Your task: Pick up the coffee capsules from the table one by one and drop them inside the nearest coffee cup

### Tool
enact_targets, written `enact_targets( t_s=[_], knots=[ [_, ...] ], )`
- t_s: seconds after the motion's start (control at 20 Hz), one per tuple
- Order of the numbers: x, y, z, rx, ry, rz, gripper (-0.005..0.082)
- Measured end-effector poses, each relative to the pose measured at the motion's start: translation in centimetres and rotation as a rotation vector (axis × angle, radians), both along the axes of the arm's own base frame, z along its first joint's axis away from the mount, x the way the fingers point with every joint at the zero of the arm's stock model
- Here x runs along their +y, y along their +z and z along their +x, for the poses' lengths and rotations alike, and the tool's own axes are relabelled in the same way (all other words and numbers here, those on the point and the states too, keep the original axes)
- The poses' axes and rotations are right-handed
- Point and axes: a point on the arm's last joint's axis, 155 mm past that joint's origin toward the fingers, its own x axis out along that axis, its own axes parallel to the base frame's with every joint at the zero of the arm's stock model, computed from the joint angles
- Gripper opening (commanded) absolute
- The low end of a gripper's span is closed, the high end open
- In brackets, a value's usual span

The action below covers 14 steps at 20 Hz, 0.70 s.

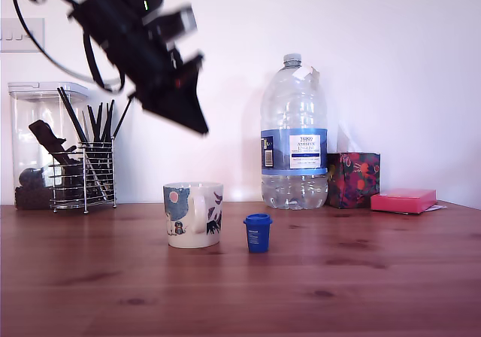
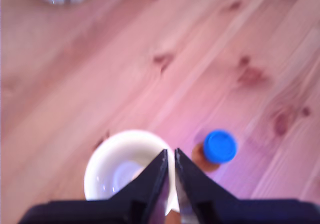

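1. Looking across in the exterior view, I see the gripper (image 1: 201, 126) hanging high in the air, well above the coffee cup (image 1: 193, 214) and tilted nose-down towards it. It is smeared with blur, so from this side I cannot tell how the jaws stand. The cup sits upright on the wooden table (image 1: 361, 277). The blue capsule (image 1: 258, 232) stands just beside it on the exterior view's right, wide rim up and not touching it. That closeness makes this cup the obvious one to drop it in. A water bottle (image 1: 294, 134), a patterned tissue box (image 1: 353, 179), a pink box (image 1: 403, 200) and a wire utensil rack (image 1: 86, 175) line the wall, well back from the working spot.

2. Turning to the wrist view, the gripper (image 2: 170, 153) has its dark fingers (image 2: 150, 176) pressed almost together into a point, with only a sliver between them and nothing pinched. They hang over the coffee cup's (image 2: 102, 154) rim, its mouth open below. A pale patch at the bottom may be the cream capsule or just glaze, and I cannot tell which. The blue capsule (image 2: 220, 146) sits near the cup on bare wood. I'd judge there is room to straddle it once the jaws part.
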Motion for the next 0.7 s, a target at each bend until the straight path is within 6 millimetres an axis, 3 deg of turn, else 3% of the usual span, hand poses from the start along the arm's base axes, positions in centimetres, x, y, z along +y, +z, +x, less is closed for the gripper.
enact_targets(
  t_s=[0.15, 0.25, 0.55, 0.7],
  knots=[
    [-0.7, 4.9, -0.6, -0.113, -0.025, -0.069, -0.0020],
    [-0.9, 6.1, -1.6, -0.151, -0.036, -0.110, -0.0020],
    [-0.5, 1.5, -6.7, -0.110, -0.014, -0.188, -0.0020],
    [-0.4, 1.1, -9.3, -0.136, 0.000, -0.246, -0.0020]
  ],
)
